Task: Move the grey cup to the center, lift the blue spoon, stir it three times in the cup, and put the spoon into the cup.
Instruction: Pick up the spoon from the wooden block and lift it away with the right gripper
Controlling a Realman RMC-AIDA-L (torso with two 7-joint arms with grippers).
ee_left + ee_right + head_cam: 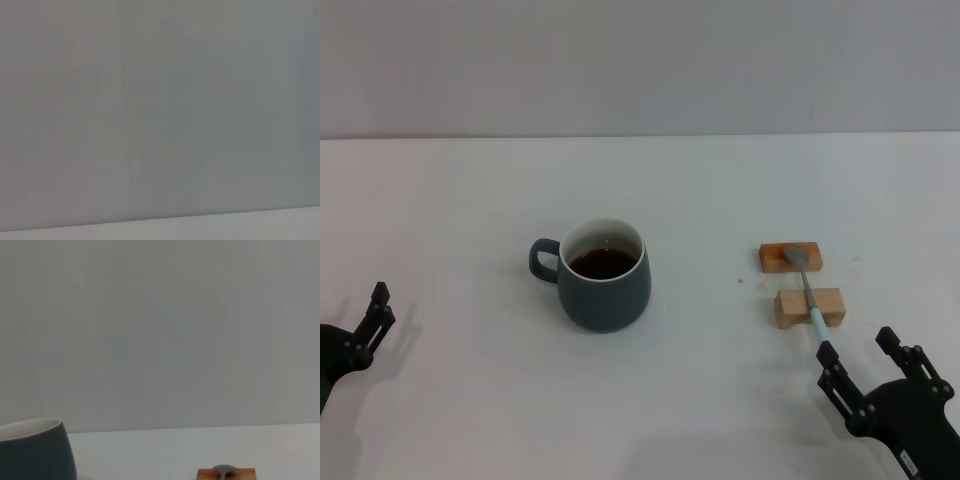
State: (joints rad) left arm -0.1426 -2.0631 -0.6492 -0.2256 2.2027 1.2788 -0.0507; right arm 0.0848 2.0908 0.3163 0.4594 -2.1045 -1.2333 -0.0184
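The grey cup (604, 275) stands upright mid-table with dark liquid inside and its handle pointing left; it also shows in the right wrist view (35, 452). The blue spoon (816, 322) lies across two wooden blocks to the cup's right, metal bowl on the far block and pale-blue handle pointing toward me; its bowl shows in the right wrist view (223, 469). My right gripper (860, 360) is open and empty just short of the handle's tip. My left gripper (382, 305) is open and empty at the near left, well away from the cup.
The two small wooden blocks, far one (790, 257) and near one (809, 307), hold the spoon off the white table (470, 200). A grey wall runs behind the table. The left wrist view shows only wall and a strip of table.
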